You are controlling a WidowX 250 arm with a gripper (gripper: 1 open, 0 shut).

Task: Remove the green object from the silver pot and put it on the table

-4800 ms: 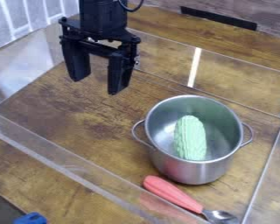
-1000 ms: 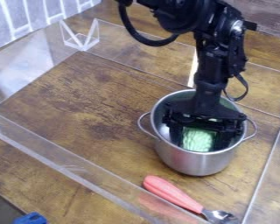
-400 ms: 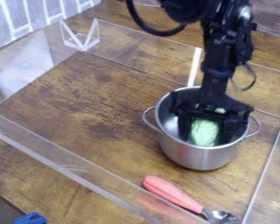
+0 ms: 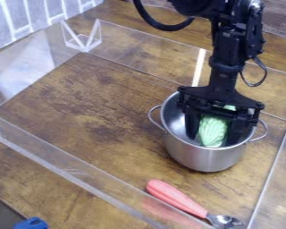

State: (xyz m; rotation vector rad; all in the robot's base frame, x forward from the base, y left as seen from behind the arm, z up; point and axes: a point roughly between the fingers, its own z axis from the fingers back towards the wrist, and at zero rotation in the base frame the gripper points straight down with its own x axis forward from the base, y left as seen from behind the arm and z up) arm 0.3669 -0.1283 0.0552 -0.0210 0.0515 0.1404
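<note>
Camera: one gripper [image 4: 214,131] clamped on one green object [image 4: 214,132] inside one silver pot [image 4: 203,155]; one red-handled utensil [image 4: 179,199] on table [image 4: 86,98].

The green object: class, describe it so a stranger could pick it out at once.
Find the silver pot at the right of the table. The black hand reaches into it, shut on the green object. It is pale green, oblong and ridged, unlike the flat red-handled utensil lying outside the pot.
</note>
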